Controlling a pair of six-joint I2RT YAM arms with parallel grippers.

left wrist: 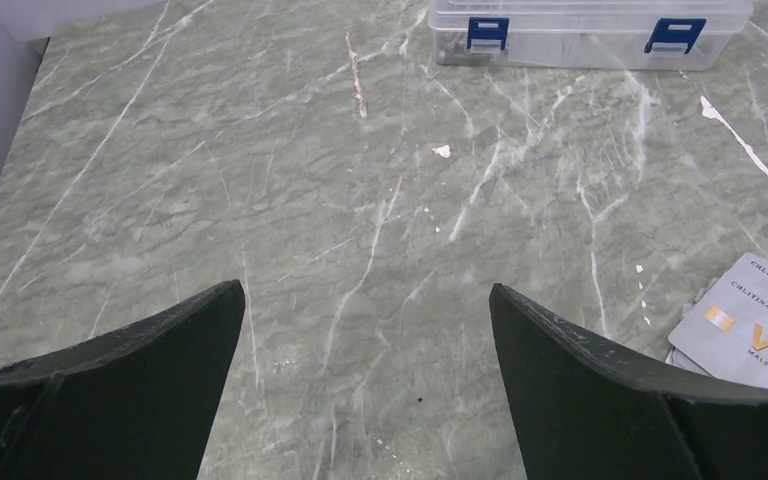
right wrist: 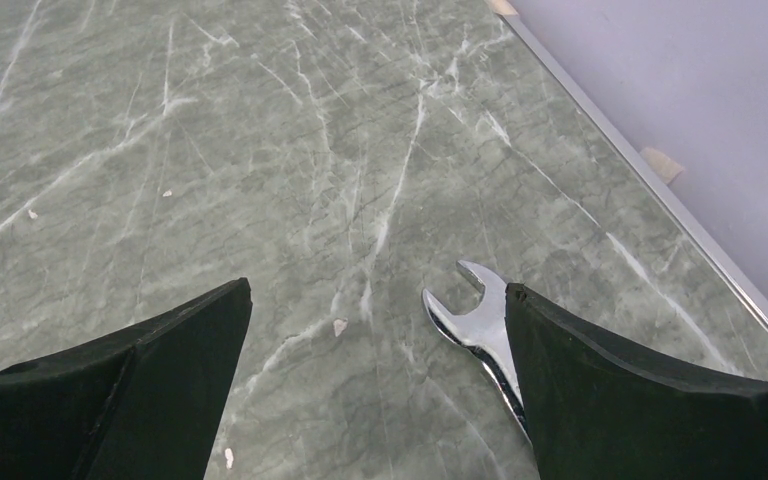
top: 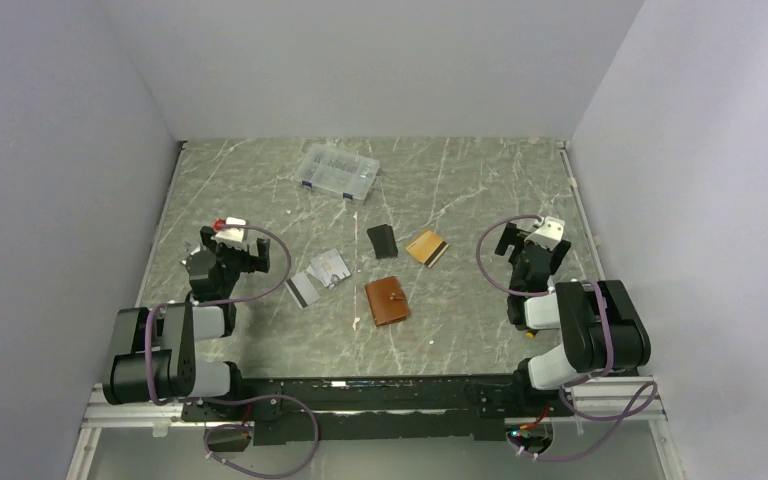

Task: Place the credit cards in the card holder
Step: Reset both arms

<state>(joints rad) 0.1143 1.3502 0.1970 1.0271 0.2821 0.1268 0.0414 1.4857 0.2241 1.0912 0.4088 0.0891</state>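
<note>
Grey-green veined marble surface (top: 460, 190). Left end effector (top: 232, 250) and right end effector (top: 522, 243): both spread wide, holding nothing, near the left and right edges. Clear plastic compartment box (top: 337, 171): far edge. Brown leather card holder (top: 387, 301): closed, mid-surface. Silver-grey plastic credit cards (top: 329, 267): loose to its left; orange credit card (top: 426, 247): loose just beyond it. Steel open-ended wrench (right wrist: 475, 320): right edge.

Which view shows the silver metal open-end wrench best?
Right wrist: the silver metal open-end wrench lies close up, handle partly behind the right tool. Top external: too small to tell. Left wrist: absent.
</note>
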